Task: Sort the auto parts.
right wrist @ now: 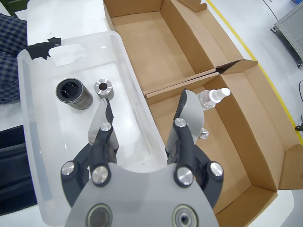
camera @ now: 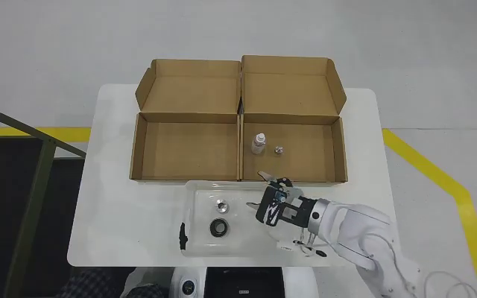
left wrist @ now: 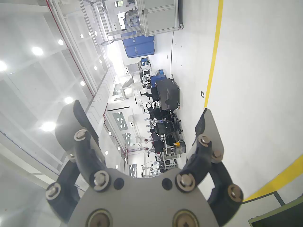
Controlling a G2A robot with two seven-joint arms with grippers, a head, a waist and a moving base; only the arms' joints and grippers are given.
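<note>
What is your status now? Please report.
Both open, empty: right gripper over edge of clear bin, left gripper facing the room. In bin: black bearing, silver bushing. No obstruction seen.
</note>
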